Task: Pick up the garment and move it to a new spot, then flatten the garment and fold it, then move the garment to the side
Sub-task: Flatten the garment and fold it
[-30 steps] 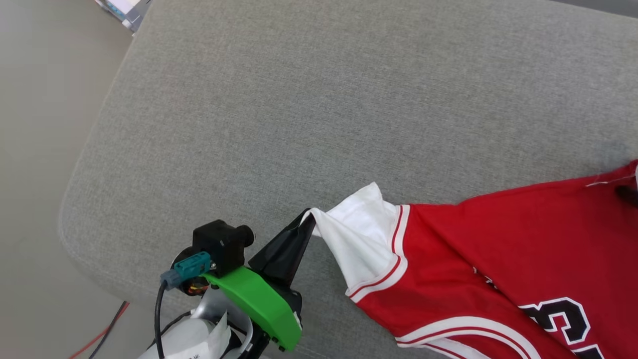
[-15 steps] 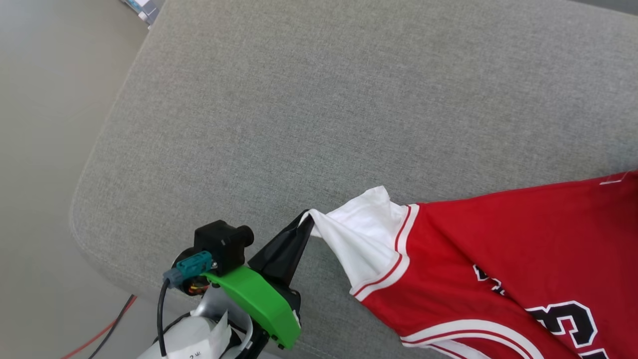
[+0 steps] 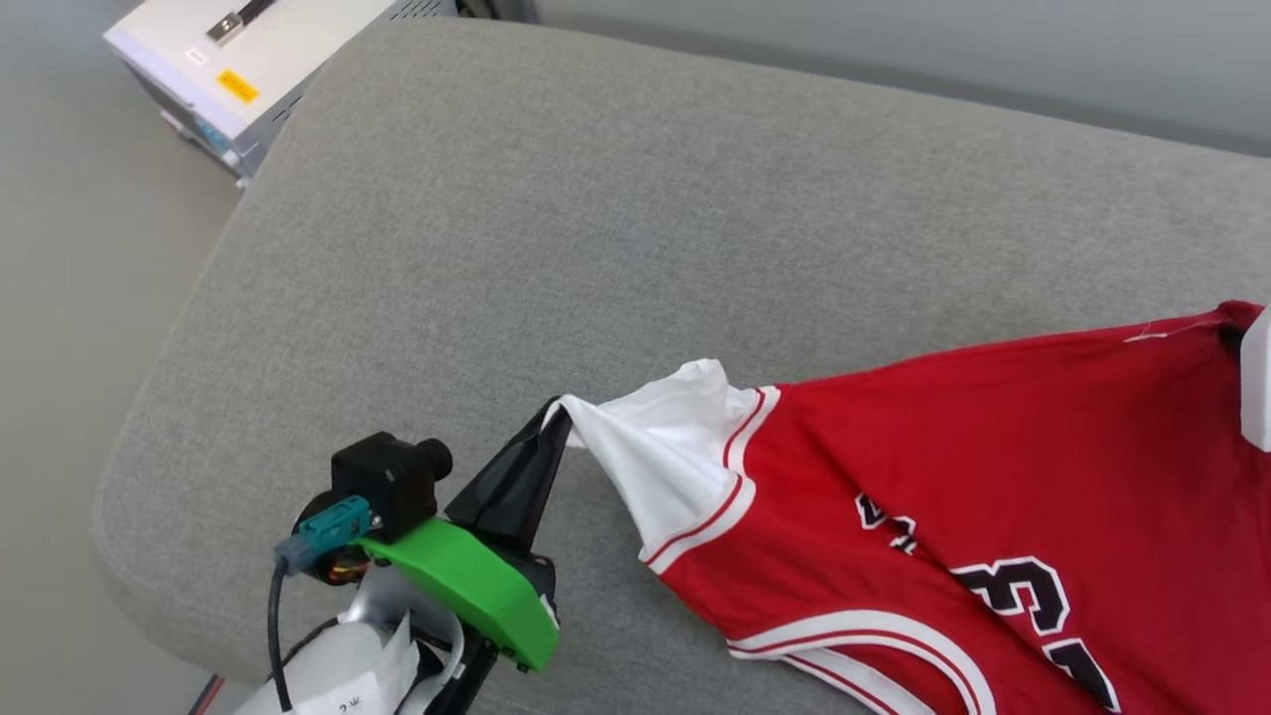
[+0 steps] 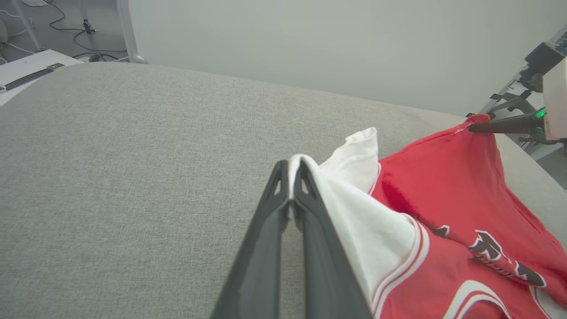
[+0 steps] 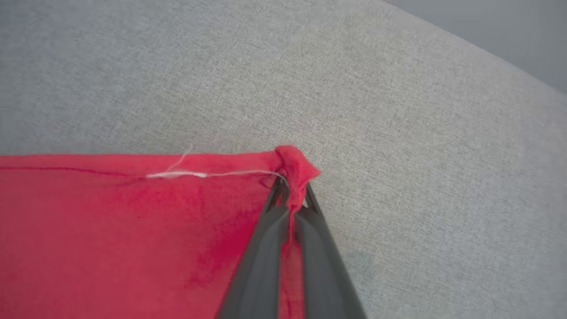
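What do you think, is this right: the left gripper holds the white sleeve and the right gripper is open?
Not fully. In the right wrist view the right gripper is shut on a red corner of the garment, not open. The left gripper does hold the white sleeve.

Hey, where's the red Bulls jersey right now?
The red jersey with white sleeves is stretched across the grey fabric cushion, lower right in the head view, its sleeve pinched by the left gripper.

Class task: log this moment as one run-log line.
garment: stretched between tools over grey cushion | left tool: shut on its white sleeve | right tool: shut on its red corner
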